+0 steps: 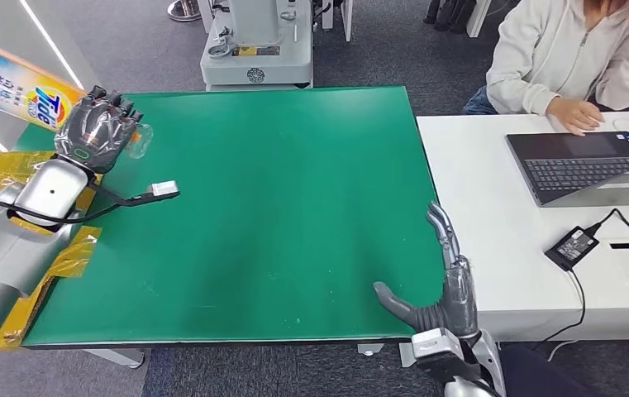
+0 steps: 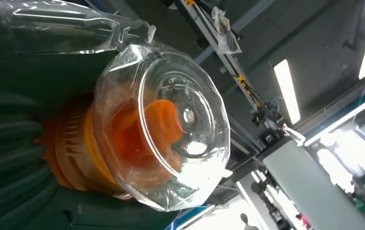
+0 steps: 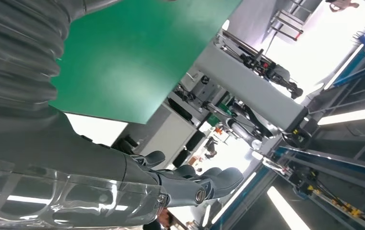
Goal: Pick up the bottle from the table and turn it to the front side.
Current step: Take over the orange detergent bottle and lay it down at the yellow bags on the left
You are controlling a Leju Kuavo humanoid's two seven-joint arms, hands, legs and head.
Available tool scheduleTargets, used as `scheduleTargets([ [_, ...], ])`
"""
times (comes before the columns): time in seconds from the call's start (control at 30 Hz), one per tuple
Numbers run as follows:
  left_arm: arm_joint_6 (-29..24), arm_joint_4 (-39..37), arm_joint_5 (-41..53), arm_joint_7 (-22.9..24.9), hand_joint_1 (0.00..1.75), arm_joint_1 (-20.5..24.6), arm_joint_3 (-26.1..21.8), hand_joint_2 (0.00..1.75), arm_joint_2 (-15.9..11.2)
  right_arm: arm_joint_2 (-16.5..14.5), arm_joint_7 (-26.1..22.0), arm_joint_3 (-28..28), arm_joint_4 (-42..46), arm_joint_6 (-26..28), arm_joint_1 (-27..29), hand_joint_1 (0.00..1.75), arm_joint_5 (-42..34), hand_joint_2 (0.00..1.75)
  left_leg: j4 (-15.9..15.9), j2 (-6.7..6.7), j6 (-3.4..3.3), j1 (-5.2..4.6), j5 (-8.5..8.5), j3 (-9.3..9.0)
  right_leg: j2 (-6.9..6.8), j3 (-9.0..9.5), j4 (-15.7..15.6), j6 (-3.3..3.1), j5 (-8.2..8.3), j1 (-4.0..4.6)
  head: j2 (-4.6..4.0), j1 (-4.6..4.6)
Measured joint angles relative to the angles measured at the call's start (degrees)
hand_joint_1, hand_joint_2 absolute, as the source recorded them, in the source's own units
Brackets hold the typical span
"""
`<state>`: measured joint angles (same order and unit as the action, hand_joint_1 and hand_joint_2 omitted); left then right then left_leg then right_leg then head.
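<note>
The left hand (image 1: 96,128) grips the bottle (image 1: 15,89) above the tabletop's (image 1: 278,207) far left corner. The right hand (image 1: 447,285), fingers spread, holds nothing at the near right edge.

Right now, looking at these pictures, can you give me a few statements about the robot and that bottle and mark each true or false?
1. The left hand holds the bottle off the green table. True.
2. The right hand also holds the bottle. False: it is open, at the table's right edge.
3. The bottle's clear cap covers an orange neck. True.
4. The laptop sits on the green table. False: it is on the white table.
</note>
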<state>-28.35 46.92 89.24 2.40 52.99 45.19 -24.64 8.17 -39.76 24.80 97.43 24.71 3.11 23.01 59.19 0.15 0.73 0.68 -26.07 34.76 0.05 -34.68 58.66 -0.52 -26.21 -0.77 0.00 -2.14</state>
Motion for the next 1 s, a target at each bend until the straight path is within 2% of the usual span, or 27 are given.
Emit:
scheduleTargets([
  [0.27, 1.2, 0.9, -4.1, -6.5, 1.75, -5.2, -11.2, 1.75, -7.4, -1.9, 0.2, -2.5, 3.1, -3.5, 4.2, 0.00, 2.9, 1.75, 0.0, 0.18, 0.02, 0.01, 0.00, -0.05, 0.18, -0.08, 0.0, -0.05, -0.02, 0.00, 0.00, 0.00],
  [0.37, 2.6, 2.9, -6.6, -7.5, 1.75, -8.9, -15.2, 1.75, -9.6, -3.1, 0.6, -3.6, 4.3, -4.3, 5.2, 0.00, 4.1, 1.75, -0.1, 0.18, 0.02, 0.01, 0.00, -0.04, 0.17, -0.08, 0.0, -0.07, -0.03, 0.00, 0.00, 0.00],
  [0.47, 3.0, 4.9, -9.2, -8.0, 1.75, -13.7, -19.4, 1.75, -10.5, -4.0, 0.9, -4.5, 5.5, -4.7, 6.2, 0.00, 4.9, 1.75, -0.1, 0.18, 0.06, 0.00, -0.03, -0.05, 0.17, -0.07, 0.0, -0.10, -0.06, -0.01, 0.00, 0.01],
  [0.67, 3.3, 7.0, -11.7, -10.6, 1.75, -24.1, -26.2, 1.75, -9.4, -5.1, 1.5, -5.0, 7.3, -5.3, 7.6, 0.00, 5.9, 1.75, -0.1, 0.19, 0.11, -0.02, -0.08, -0.05, 0.19, -0.08, 0.0, -0.11, -0.07, -0.02, 0.00, 0.02],
  [0.8, 5.0, 8.4, -11.5, -13.1, 1.75, -30.0, -28.2, 1.75, -7.2, -5.4, 2.0, -4.9, 7.9, -5.4, 7.8, 0.00, 6.2, 1.75, -0.1, 0.15, 0.10, -0.02, -0.08, -0.04, 0.13, -0.08, -0.1, -0.10, -0.09, -0.02, 0.00, 0.01],
  [0.9, 4.9, 8.0, -11.3, -14.2, 1.75, -32.0, -28.3, 1.75, -4.6, -5.4, 2.4, -4.8, 8.1, -5.6, 8.0, 0.00, 6.4, 1.75, -0.1, 0.09, 0.10, -0.01, -0.08, -0.01, 0.08, -0.06, -0.1, -0.09, -0.09, -0.02, 0.00, 0.02],
  [1.0, 3.6, 5.1, -11.1, -15.1, 1.75, -31.6, -28.2, 1.75, -1.4, -5.4, 2.6, -4.3, 8.3, -6.2, 8.0, 0.00, 6.8, 1.75, -0.1, 0.05, 0.09, -0.02, -0.08, -0.03, 0.04, -0.04, -0.1, -0.09, -0.08, -0.03, 0.00, 0.02],
])
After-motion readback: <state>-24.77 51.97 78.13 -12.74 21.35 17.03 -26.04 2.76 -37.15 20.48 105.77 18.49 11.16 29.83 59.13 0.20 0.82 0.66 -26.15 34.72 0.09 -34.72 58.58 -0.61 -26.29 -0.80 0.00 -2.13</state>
